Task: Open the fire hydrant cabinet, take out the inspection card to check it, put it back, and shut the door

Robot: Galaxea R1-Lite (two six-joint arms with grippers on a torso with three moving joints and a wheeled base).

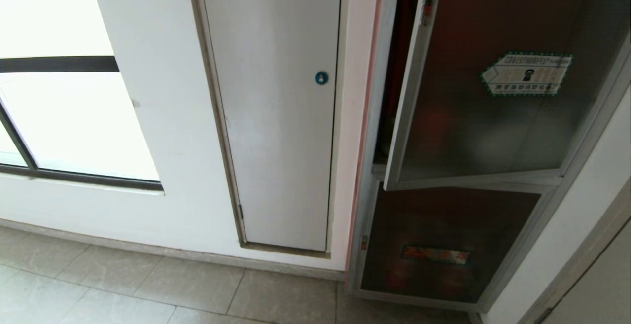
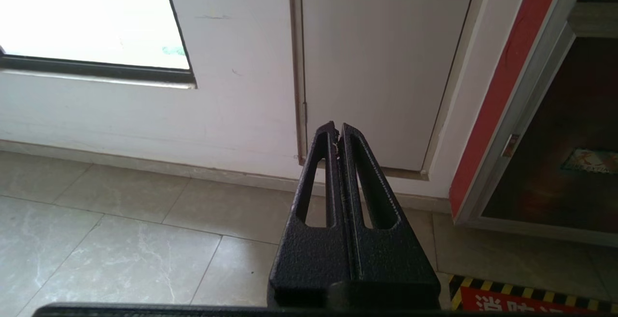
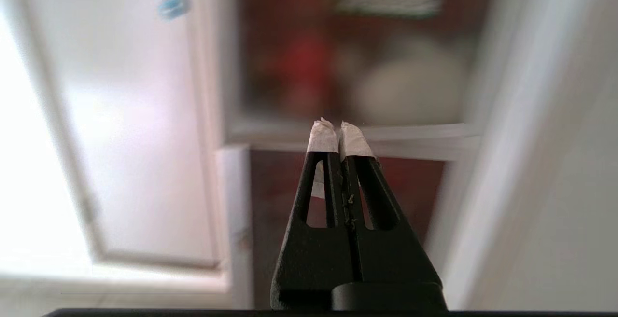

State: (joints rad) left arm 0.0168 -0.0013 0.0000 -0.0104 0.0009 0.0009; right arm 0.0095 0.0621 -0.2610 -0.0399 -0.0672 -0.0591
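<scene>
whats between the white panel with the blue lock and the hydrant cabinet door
In the head view, a strip of white wall with a pinkish-red edge, then the cabinet's silver frame, separate the white panel from the door, which stands ajar.

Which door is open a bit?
The big dark glass door with the green-edged sticker. It swings out; the white panel and lower dark pane stay shut.

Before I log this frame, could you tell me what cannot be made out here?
- Inspection card: not visible in any view.
- Cabinet interior: head view, mostly hidden behind the ajar door.
- Sticker text: too small.
- Right wrist view: scene blurred beyond the shut right gripper.
- Left gripper: shut, facing the floor.
</scene>
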